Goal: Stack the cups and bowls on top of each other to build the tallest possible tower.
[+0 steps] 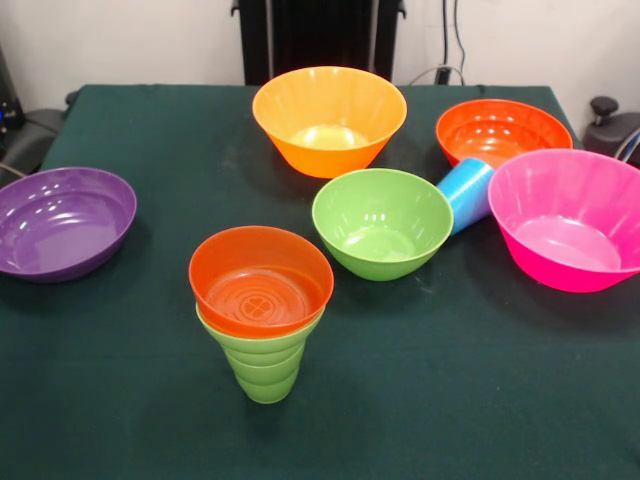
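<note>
A lime green cup (264,365) stands upright near the front of the table, with a small orange bowl (261,280) resting in its mouth. A green bowl (382,222) sits at the centre. A light blue cup (466,192) lies tilted on its side between the green bowl and a pink bowl (572,220) at the right. A large yellow-orange bowl (329,120) sits at the back centre. A wide orange bowl (503,131) sits at the back right. A purple bowl (62,222) sits at the left. No gripper shows.
The robot's black pedestal (320,40) stands behind the table's far edge. The dark green tablecloth (480,380) covers the table. Dark equipment (612,128) sits past the right edge and more at the left edge (25,135).
</note>
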{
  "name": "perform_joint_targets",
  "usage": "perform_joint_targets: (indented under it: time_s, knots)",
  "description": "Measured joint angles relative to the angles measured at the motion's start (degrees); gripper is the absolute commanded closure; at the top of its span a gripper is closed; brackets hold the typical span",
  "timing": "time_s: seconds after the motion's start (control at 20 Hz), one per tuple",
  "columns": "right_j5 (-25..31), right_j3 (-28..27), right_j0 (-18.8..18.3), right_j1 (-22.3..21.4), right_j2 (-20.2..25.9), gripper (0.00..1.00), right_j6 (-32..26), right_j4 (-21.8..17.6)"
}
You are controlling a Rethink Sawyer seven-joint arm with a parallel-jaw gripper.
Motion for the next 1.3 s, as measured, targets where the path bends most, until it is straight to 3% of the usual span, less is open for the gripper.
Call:
perform_joint_targets:
  time_s: [1.3]
  knots:
    - [0.00,-4.75,6.09,8.60,-8.99,1.00,9.22,6.62]
